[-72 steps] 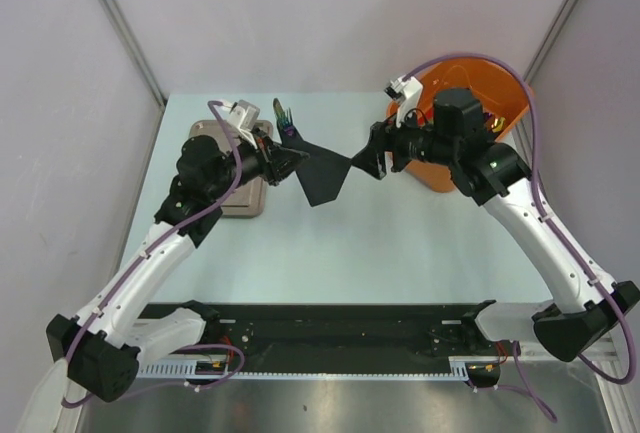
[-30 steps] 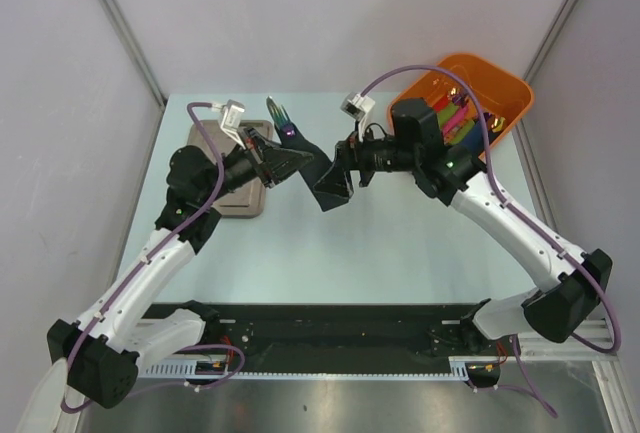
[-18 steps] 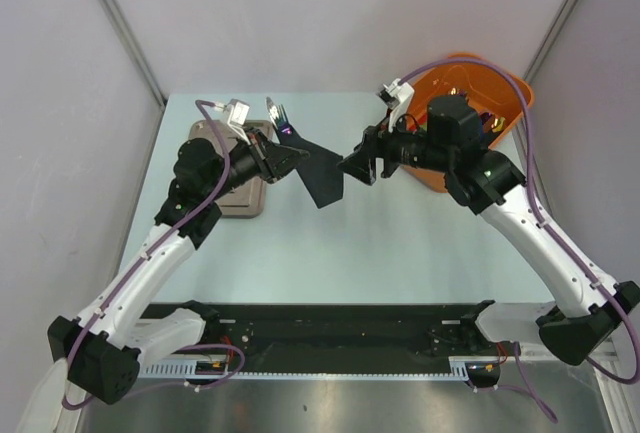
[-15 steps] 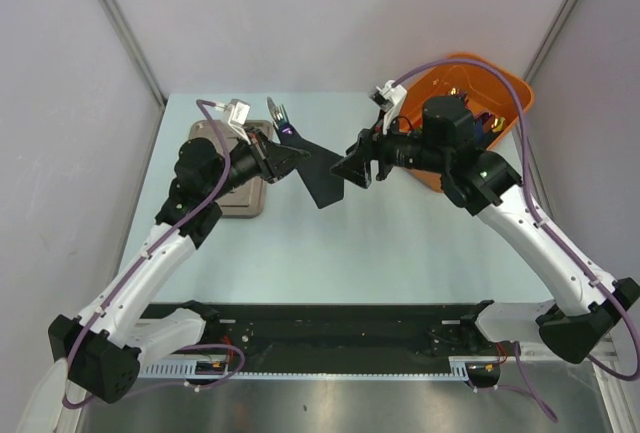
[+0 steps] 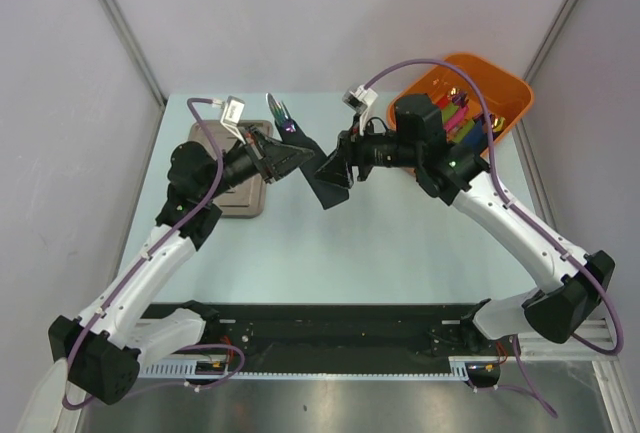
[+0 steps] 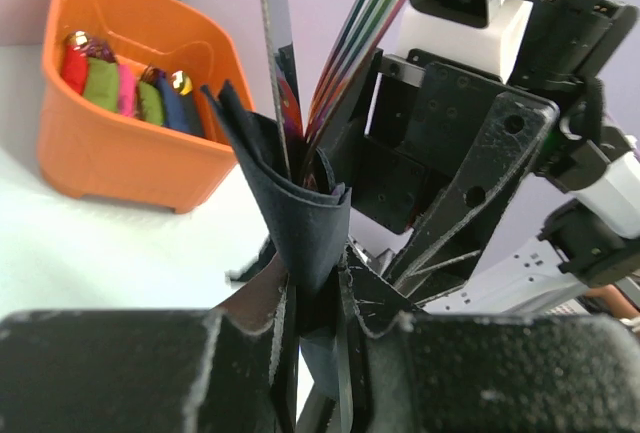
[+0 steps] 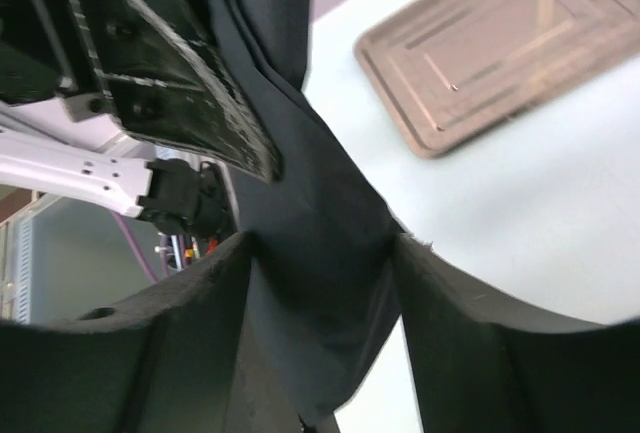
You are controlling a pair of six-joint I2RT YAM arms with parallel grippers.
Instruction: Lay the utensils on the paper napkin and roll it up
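My left gripper (image 5: 290, 158) is shut on the black paper napkin (image 5: 328, 191), which is wrapped round the iridescent utensils (image 5: 278, 111); they stick out past the fingers, above the table. In the left wrist view the napkin (image 6: 300, 213) forms a cone round the utensils (image 6: 350, 33), pinched between the jaws of the left gripper (image 6: 315, 298). My right gripper (image 5: 337, 167) is pressed against the napkin's loose flap. In the right wrist view the right gripper (image 7: 325, 243) has its fingers spread, with the napkin (image 7: 320, 193) filling the gap between them.
A steel tray (image 5: 240, 203) lies on the table under the left arm, and it also shows in the right wrist view (image 7: 500, 43). An orange bin (image 5: 505, 103) with coloured napkin rolls stands at the back right, and it also shows in the left wrist view (image 6: 130, 153).
The right gripper drew back towards the bin with the napkin flap spread out, then moved left again against the flap, folding it towards the left gripper. The left gripper keeps its hold.
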